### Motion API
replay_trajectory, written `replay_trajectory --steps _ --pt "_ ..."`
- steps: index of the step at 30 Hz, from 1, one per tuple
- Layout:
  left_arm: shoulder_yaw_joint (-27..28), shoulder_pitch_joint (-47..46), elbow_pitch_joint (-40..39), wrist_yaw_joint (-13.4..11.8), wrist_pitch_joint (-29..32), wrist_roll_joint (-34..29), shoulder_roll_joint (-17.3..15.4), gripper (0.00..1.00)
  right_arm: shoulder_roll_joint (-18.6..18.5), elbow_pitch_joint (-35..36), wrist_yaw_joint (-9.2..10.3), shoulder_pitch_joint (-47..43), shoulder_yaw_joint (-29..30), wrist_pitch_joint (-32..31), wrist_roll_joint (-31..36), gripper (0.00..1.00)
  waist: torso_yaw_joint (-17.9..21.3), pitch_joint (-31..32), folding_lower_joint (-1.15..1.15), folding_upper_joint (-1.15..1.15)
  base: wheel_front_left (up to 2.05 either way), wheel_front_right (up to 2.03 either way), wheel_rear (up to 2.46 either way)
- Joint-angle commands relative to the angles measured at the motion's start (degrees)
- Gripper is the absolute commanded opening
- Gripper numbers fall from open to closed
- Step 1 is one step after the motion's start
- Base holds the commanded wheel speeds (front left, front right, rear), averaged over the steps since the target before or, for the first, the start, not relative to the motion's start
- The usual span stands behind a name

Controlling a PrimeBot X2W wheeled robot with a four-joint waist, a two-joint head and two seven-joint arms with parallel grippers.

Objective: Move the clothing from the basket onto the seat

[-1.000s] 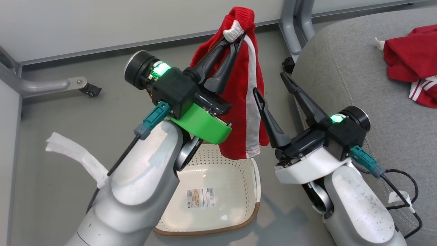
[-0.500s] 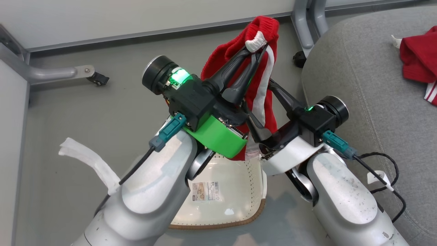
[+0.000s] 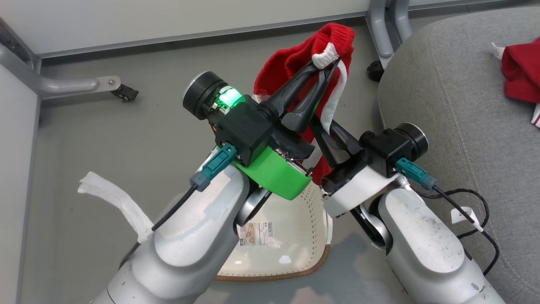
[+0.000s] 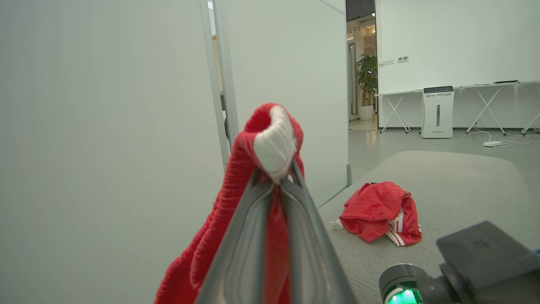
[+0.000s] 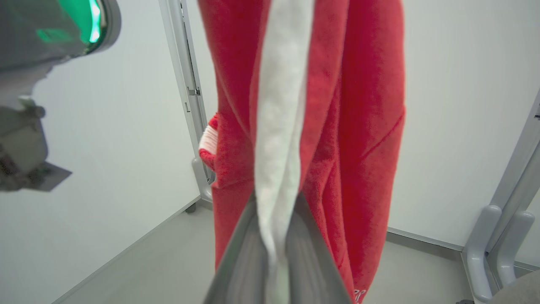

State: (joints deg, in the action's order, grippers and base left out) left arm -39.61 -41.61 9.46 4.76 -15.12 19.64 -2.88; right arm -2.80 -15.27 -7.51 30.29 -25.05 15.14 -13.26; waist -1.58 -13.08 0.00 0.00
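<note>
The clothing (image 3: 291,67) is held up over the basket (image 3: 319,219) in the head view. The left gripper (image 3: 328,63) pinches its white cuff (image 3: 325,52) and the right gripper (image 3: 325,126) is closed on it lower down. A second red garment (image 3: 521,69) lies on the seat (image 3: 443,105). In the left wrist view, the fingers (image 4: 244,245) press together on the cuff. In the right wrist view, the fingers (image 5: 240,261) clamp the white stripe (image 5: 278,105).

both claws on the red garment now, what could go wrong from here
The left claw and right claw are both shut on one red garment; moving the arms unevenly could stretch it or pull it from one grip.
The left claw pinches a small bunch at the white trim, so it might slip and land on the floor short of the seat.
The two claws cross close together above the basket and could knock each other.
</note>
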Motion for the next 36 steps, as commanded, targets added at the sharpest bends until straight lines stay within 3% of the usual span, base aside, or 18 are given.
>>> replay_trajectory --steps 1,25,26,27,28,36 --pt "0.0 0.3 0.2 -0.1 0.0 0.1 0.0 0.00 -0.2 -0.2 0.04 0.0 0.1 0.0 -0.6 0.00 0.1 0.1 0.00 0.00 0.00 0.00 0.00" --pt "-1.5 1.5 2.5 0.1 0.0 -0.2 0.0 0.00 -0.2 0.5 0.04 0.3 2.4 0.0 -1.8 0.00 0.0 -0.3 0.00 0.00 0.00 0.00 0.00" --pt "-1.6 1.6 2.7 0.0 0.0 -0.3 0.0 0.16 -0.2 0.5 0.04 0.4 2.6 0.0 -1.9 0.00 0.0 -0.4 0.00 0.00 0.00 0.00 0.00" --pt "-1.8 1.6 2.8 -0.1 0.0 -0.5 0.0 0.43 -0.2 0.5 0.04 0.5 2.8 0.0 -1.9 0.00 0.0 -0.4 0.00 0.00 0.00 0.00 0.00" --pt "-2.0 1.5 3.0 -0.2 0.0 -0.7 0.0 1.00 -0.2 0.5 0.04 0.6 3.0 0.0 -1.9 0.00 0.0 -0.5 0.00 0.00 0.00 0.00 0.00" --pt "-3.0 1.1 3.6 -0.5 0.0 -0.6 0.0 1.00 -0.2 0.3 0.04 1.2 5.8 0.0 -1.6 0.00 -0.2 -1.1 0.00 0.00 0.00 0.00 0.00"
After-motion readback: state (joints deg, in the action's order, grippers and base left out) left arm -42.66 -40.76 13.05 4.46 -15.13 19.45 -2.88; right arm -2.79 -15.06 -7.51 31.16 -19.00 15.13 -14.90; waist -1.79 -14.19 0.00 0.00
